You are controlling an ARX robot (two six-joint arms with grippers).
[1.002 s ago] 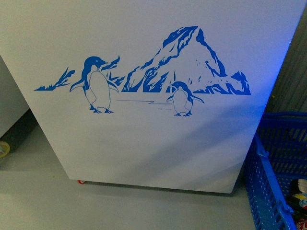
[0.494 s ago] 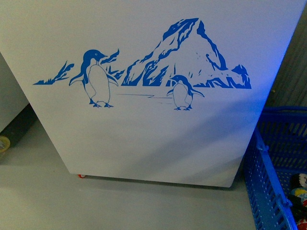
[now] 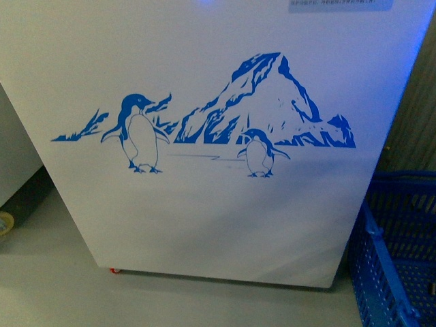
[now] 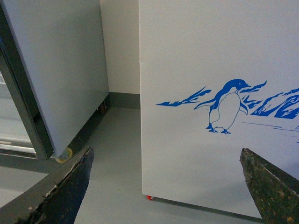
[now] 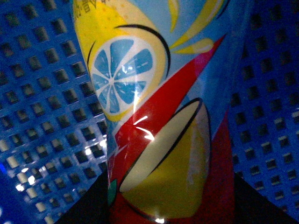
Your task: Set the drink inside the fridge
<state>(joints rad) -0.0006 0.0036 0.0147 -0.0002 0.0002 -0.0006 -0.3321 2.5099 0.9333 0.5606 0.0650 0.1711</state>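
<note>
The fridge (image 3: 204,82) fills the front view: a white front wall with a blue penguin-and-mountain decal and a small red wheel (image 3: 116,270) at its bottom left. Its lid is out of view. It also shows in the left wrist view (image 4: 196,56), close ahead. My left gripper (image 4: 166,186) is open and empty, its dark fingers (image 4: 70,186) wide apart, low above the floor. My right gripper (image 5: 168,205) is shut on the drink (image 5: 159,116), whose yellow-blue-red label fills the right wrist view. Its cap is out of view. Neither arm shows in the front view.
A blue perforated basket (image 3: 392,259) stands on the floor right of the fridge; its mesh (image 5: 42,116) lies close behind the drink. A tall grey cabinet (image 4: 56,70) stands left of the fridge, with a gap of grey floor (image 4: 117,154) between them.
The front view has shifted: the decal sits lower in the picture, a label strip shows at the view's top edge, and the things seen in the basket have left the view.
</note>
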